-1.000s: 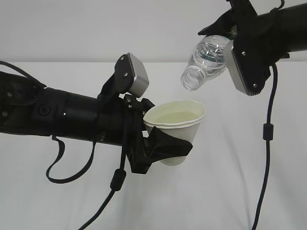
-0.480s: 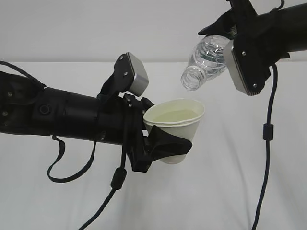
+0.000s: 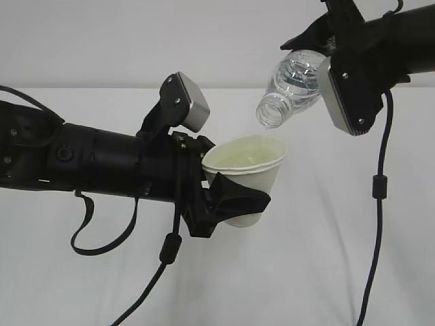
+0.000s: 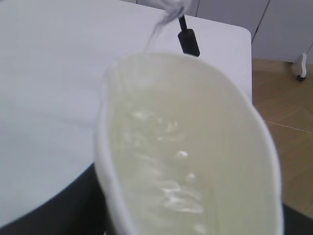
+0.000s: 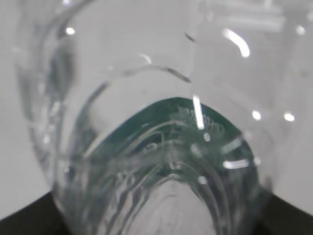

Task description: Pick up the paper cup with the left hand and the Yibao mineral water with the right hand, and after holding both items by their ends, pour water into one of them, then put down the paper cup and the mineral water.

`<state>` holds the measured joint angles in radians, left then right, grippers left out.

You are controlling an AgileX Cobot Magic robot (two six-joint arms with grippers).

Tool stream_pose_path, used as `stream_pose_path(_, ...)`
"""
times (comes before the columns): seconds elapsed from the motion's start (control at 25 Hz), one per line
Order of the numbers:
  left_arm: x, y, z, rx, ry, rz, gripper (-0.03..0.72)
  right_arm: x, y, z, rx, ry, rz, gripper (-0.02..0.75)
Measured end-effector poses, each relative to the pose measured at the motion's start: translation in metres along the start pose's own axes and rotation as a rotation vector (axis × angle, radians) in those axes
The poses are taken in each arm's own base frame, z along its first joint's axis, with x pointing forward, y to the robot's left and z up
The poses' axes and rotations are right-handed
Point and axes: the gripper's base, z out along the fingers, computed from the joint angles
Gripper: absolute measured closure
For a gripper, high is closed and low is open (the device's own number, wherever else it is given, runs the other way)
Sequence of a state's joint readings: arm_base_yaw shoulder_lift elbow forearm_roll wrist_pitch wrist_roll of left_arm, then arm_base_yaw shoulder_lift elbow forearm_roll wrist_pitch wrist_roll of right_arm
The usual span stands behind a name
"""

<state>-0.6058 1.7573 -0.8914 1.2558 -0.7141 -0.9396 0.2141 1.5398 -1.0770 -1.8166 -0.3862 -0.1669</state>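
Above the white worktop (image 3: 306, 272), the left claw (image 3: 234, 204) was clamped on the paper cup (image 3: 248, 180), its black fingers (image 3: 238, 202) wrapped around the lower wall. The cup hung in the air, tilted slightly, its rim squeezed out of round. Pale liquid with small glints lay inside its cream interior, as the left wrist view showed. Up and to the right, the right claw (image 3: 326, 37) was clamped on the Yibao mineral water (image 3: 291, 85) at its base end, most of that claw hidden behind the grey wrist camera (image 3: 346, 92). The bottle slanted mouth-down, its uncapped opening just above and beside the cup's far rim, not touching it. In the right wrist view the green label (image 5: 181, 122) showed through clear ribbed plastic. Bare worktop spread under both items; a black cable (image 3: 377, 204) hung down at right.
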Motion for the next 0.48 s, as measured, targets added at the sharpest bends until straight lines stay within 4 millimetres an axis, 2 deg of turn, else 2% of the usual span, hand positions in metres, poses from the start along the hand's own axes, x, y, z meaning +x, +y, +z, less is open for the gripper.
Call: stream_pose_path(0.48, 0.0, 0.0, 0.0, 0.0, 0.0, 0.0, 0.269, -0.0007, -0.0001, 0.0, 0.001, -0.008, 0.031, 0.276)
